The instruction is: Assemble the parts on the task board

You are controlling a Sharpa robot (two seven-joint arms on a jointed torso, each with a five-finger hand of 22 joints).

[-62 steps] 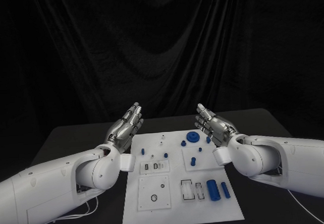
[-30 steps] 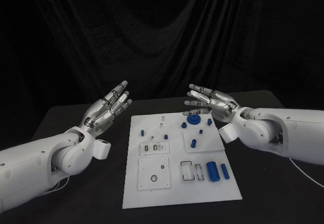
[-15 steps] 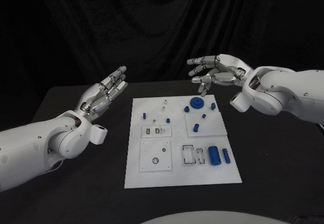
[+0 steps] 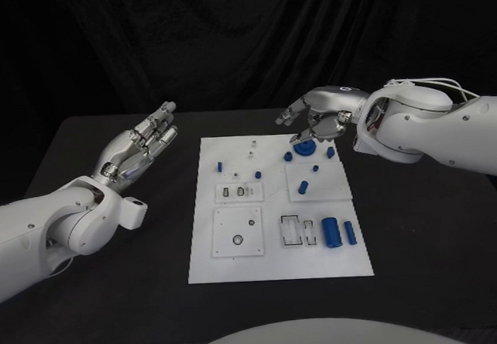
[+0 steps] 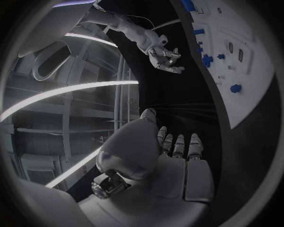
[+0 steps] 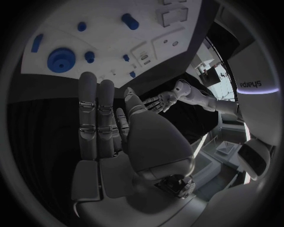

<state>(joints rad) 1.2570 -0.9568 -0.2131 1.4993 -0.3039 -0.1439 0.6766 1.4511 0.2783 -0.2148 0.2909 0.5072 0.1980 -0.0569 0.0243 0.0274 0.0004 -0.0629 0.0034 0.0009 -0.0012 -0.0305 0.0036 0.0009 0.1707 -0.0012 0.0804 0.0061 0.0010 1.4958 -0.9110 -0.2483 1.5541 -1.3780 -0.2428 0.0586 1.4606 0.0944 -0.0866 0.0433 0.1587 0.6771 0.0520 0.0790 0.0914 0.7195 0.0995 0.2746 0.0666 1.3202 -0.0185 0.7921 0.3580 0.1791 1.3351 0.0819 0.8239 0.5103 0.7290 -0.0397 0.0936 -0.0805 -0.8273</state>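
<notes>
The white task board lies in the middle of the black table. On its far right corner sits a blue round gear-like part, also seen in the right wrist view. Small blue pegs stand nearby, and two blue cylinders lie at the near right. My right hand hovers palm down well above and behind the gear, fingers apart and holding nothing. To the left of the board, my left hand is raised, with straight fingers and nothing in it.
Bare black table surrounds the board on both sides. A black curtain closes off the back. Inset white plates with slots take up the board's near left half. In the left wrist view, the board lies beyond my fingers.
My right hand has swung in over the board's far right corner and turned palm down above the gear. The left hand has stayed raised beside the board. The camera has shifted.
</notes>
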